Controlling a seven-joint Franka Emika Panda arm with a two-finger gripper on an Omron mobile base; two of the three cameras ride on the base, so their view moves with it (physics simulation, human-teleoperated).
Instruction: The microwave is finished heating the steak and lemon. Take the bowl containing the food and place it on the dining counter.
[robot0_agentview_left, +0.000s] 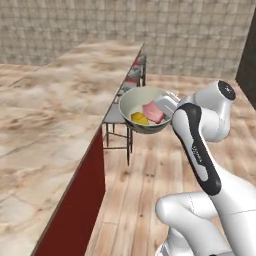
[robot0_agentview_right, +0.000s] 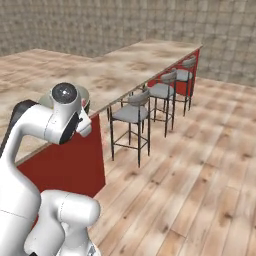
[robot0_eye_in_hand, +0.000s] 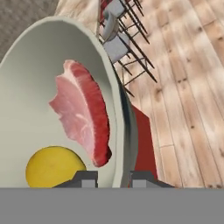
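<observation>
- Wooden floor planks are running across the right of the left base view, with a tiled wall (robot0_agentview_left: 190, 30) filling the top.
- The marble desk (robot0_agentview_left: 55, 115) is spreading over the left, its red base panel (robot0_agentview_left: 80, 210) dropping at lower centre.
- Stools (robot0_agentview_right: 132, 114) are lining the desk's edge in the right base view.
- The gripper (robot0_eye_in_hand: 113, 178) is clamping narrowly on the rim of the bowl (robot0_agentview_left: 131, 102), holding it in the air at centre frame, just beside the desk's edge.
- The steak (robot0_agentview_left: 153, 112) and lemon (robot0_agentview_left: 139, 118) are lying inside the bowl, close together.
</observation>
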